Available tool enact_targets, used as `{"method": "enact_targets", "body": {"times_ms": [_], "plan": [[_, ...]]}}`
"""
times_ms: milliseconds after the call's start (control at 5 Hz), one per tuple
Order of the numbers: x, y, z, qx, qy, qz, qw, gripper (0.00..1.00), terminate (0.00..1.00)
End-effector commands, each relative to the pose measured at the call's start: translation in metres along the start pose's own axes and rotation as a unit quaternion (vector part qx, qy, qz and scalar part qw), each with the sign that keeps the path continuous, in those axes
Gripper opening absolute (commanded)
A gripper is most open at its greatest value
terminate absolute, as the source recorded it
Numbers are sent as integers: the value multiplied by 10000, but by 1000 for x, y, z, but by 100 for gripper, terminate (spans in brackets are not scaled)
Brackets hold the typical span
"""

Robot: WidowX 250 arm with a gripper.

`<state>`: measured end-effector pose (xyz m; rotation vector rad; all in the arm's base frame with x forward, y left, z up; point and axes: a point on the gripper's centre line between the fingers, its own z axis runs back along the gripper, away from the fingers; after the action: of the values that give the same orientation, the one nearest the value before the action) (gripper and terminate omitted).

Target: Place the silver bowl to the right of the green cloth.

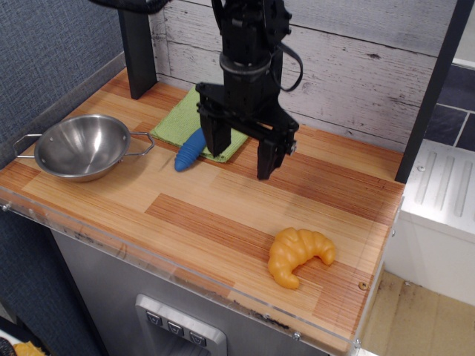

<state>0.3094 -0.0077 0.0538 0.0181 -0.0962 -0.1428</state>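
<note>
The silver bowl (80, 146) stands upright at the left end of the wooden counter, its two thin wire handles pointing left and right. The green cloth (174, 121) lies flat at the back middle, partly hidden behind my gripper. My black gripper (240, 158) hangs open and empty over the counter, at the cloth's right front corner, well to the right of the bowl. Its two fingers point down, apart from each other.
A spoon with a blue handle (190, 151) lies at the cloth's front edge. An orange croissant (297, 254) lies near the front right. A dark post (138, 48) stands at the back left. The counter (223, 215) drops off at the front and right edges.
</note>
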Motion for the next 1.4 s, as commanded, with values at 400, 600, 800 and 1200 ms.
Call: {"method": "enact_targets", "body": {"times_ms": [400, 600, 800, 1200], "plan": [[-48, 84, 36, 106, -572, -510, 9970, 100, 0], [-48, 107, 24, 135, -418, -688, 9967, 100, 0], [-49, 123, 13, 192, -336, -806, 9960, 100, 0], [-61, 137, -9, 65, -168, -667, 9976, 100, 0]]}}
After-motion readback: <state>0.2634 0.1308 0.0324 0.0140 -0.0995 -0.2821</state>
